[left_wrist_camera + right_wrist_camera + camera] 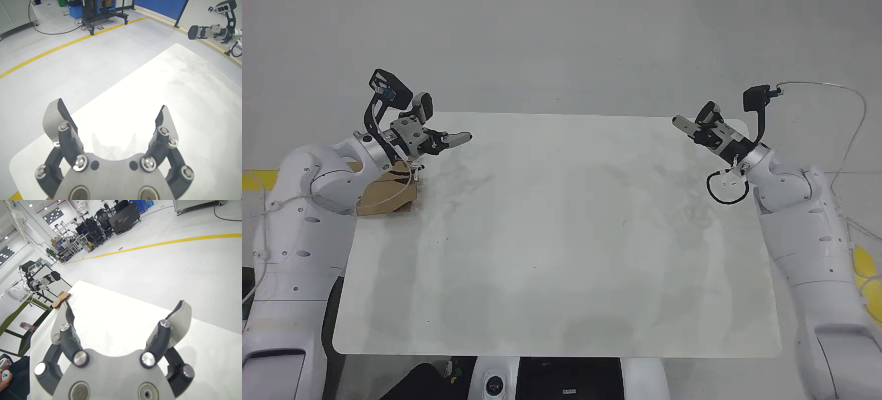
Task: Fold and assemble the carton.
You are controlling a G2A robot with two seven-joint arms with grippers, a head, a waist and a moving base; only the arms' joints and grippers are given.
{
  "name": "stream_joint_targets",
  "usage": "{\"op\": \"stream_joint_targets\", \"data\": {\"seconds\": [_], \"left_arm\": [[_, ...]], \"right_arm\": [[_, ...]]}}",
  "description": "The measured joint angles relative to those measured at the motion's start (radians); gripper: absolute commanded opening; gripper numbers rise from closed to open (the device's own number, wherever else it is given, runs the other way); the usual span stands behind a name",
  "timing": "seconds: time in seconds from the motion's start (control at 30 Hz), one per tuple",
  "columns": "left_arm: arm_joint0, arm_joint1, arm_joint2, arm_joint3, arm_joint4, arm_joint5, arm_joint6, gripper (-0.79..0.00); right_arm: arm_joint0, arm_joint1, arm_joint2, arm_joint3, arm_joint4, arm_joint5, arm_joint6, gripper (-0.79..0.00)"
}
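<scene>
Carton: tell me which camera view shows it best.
The right wrist view: the carton lies unblocked at the far corner of the table, its flaps showing. In the top view the left arm covers part of it.

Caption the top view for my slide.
Open left gripper and open right gripper hover over the white table's far corners; a brown cardboard carton lies under the left arm.

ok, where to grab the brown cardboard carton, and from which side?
Likely a free flap edge of the brown cardboard carton, from the table-centre side, with the open left end effector. It lies partly unfolded at the white table's edge, partly under that arm, so thin flaps pinch easiest.
</scene>
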Motion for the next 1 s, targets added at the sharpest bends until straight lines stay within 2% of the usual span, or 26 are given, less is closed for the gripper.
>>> {"op": "stream_joint_targets", "data": {"seconds": [0.67, 0.8, 1.0], "left_arm": [[0.013, 0.001, -0.007, -0.021, -0.01, 0.018, 0.001, 0.0], [0.022, 0.008, -0.042, -0.036, -0.113, 0.029, -0.048, 0.0], [0.017, 0.019, -0.083, -0.01, -0.385, 0.059, -0.217, 0.0]], "right_arm": [[0.0, 0.0, 0.0, 0.0, 0.0, 0.0, 0.0, 0.0], [0.0, 0.0, 0.0, 0.0, 0.0, 0.0, 0.0, 0.0], [0.0, 0.0, 0.0, 0.0, 0.0, 0.0, 0.0, 0.0]]}}
